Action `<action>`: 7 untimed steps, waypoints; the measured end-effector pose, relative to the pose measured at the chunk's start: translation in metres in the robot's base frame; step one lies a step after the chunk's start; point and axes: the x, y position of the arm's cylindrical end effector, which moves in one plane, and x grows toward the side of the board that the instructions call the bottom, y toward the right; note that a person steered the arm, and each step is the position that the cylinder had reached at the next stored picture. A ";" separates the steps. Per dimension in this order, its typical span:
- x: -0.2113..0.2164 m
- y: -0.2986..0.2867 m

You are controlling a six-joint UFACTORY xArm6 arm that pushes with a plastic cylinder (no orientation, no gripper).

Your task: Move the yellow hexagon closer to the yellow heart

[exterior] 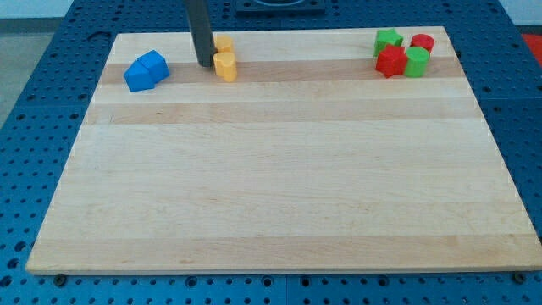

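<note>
One wooden table (279, 195) fills most of the view, pale planks set on a blue perforated surface (34, 102). Toward eleven o'clock, the dark rod descends from the view's top, and my tip (205, 64) rests on the table; no claw is on this arm, only the rod, so nothing is spread or pinched. At ten o'clock lie two blue blocks (146, 71), touching. At one o'clock sits a tight cluster: a green block (388, 39), a red cylinder (422, 42), a red star-like block (390, 62) and a second green block (416, 62). Smallest, two yellow blocks sit just at three o'clock of my tip: the nearer yellow block (225, 65), glossy and chunky, touches the farther yellow block (223, 42); which is hexagon or heart I cannot tell.
</note>
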 end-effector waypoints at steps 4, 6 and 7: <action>0.015 -0.046; -0.045 -0.043; -0.050 -0.043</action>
